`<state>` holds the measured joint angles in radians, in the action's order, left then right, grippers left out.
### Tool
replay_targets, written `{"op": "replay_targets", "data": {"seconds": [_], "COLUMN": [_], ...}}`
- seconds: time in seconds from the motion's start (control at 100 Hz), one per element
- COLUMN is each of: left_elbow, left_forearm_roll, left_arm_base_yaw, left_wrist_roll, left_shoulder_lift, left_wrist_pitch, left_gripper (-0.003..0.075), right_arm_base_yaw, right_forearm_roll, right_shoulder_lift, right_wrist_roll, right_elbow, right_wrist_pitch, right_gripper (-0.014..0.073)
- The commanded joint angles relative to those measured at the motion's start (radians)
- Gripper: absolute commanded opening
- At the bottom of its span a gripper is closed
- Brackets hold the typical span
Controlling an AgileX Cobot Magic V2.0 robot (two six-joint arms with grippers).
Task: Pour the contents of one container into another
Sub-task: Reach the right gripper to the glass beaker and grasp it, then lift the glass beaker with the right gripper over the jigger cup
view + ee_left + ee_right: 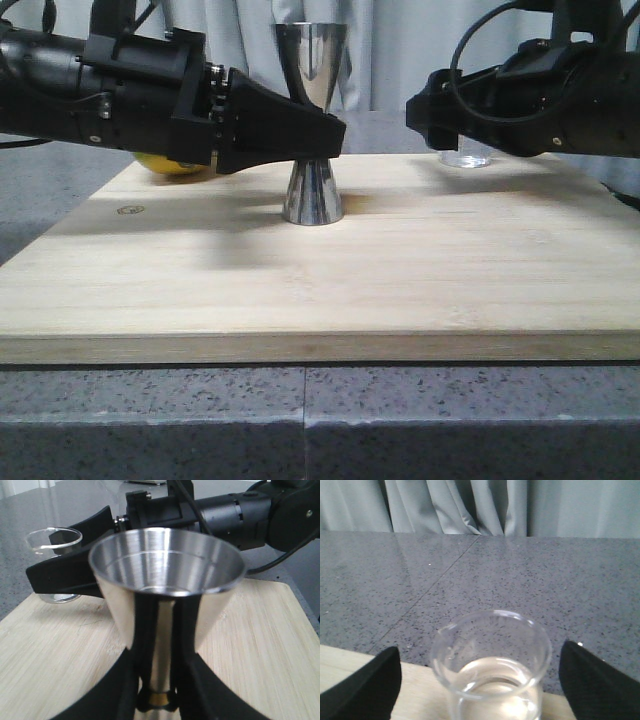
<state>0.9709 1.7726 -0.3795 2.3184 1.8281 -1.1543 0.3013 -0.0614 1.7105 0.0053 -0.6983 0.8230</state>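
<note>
- My left gripper (pixel 325 135) reaches to the steel jigger (pixel 312 120), its fingers (pixel 135 645) pressed against the gold-banded waist on both sides.
- The jigger stands upright mid-board on the wooden board (pixel 320 270).
- My right gripper (pixel 480 680) is spread wide, one finger on each side of the glass beaker (pixel 492 665), not touching it.
- The beaker holds clear liquid, at the board's far right edge.

Wooden board (pixel 400 280) bearing jigger (pixel 312 190), beaker (pixel 466 158)

I work at a staged lab bench: a bamboo board (pixel 320 290) on speckled grey stone countertop (pixel 470 575), grey curtains (pixel 455 505) closing off the background.
</note>
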Motion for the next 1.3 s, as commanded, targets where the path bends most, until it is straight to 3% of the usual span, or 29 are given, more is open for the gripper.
{"op": "replay_targets", "data": {"seconds": [0.0, 0.94, 1.18, 1.29], "left_elbow": [0.027, 0.027, 0.027, 0.027], "left_forearm_roll": [0.077, 0.077, 0.077, 0.077], "left_arm_base_yaw": [-0.009, -0.009, -0.009, -0.009], "left_wrist_roll": [-0.009, -0.009, -0.009, -0.009], "left_shoulder_lift": [-0.041, -0.041, -0.041, -0.041], "left_wrist_pitch": [-0.107, -0.107, -0.107, -0.107], "left_gripper": [0.0081, 0.0081, 0.0081, 0.0081], "right_arm_base_yaw": [-0.02, -0.024, -0.024, -0.024], "right_forearm_roll": [0.012, 0.077, 0.077, 0.081], "right_shoulder_lift": [-0.022, 0.015, 0.015, 0.015], "right_wrist_roll": [0.003, 0.003, 0.003, 0.003], "right_elbow": [-0.033, -0.103, -0.103, -0.103], "right_wrist_pitch": [0.072, -0.047, -0.047, -0.047], "right_gripper": [0.0594, 0.0588, 0.0349, 0.0281]}}
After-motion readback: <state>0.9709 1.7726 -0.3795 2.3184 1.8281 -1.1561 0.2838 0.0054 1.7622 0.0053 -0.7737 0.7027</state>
